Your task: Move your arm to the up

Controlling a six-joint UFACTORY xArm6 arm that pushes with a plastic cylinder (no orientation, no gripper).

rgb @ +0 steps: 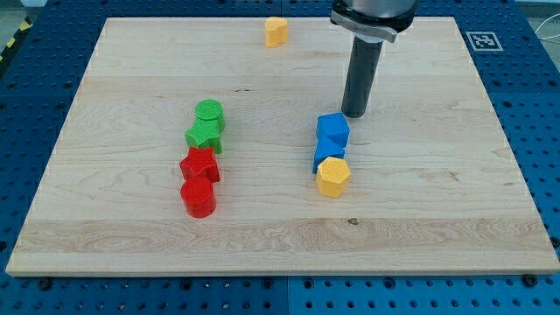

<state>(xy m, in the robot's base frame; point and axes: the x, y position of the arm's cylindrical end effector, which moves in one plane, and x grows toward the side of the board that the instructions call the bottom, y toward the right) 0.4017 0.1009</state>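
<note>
My tip (354,115) is resting on the wooden board (131,219), right of centre and in the upper half, with the dark rod rising straight from it to the arm's grey collar at the view's top edge. There are no jaws here to open or close (the rod is simply bare), and it is gripping nothing. The tip is sitting just above and slightly right of the upper blue block (332,130), close enough that I cannot tell whether they are touching. That block is leaning against a second blue block (325,154) just below it, and a yellow block (332,177), roughly hexagonal, is lying against the lower one. Well to the view's left a second column is standing: a green cylinder (210,114) at the top, a green star-like block (204,136) touching it below, then a red star-like block (199,164), and a red cylinder (199,197) at the bottom. Another yellow block (276,31) is sitting alone near the board's top edge, well apart from the tip and to its left.
</note>
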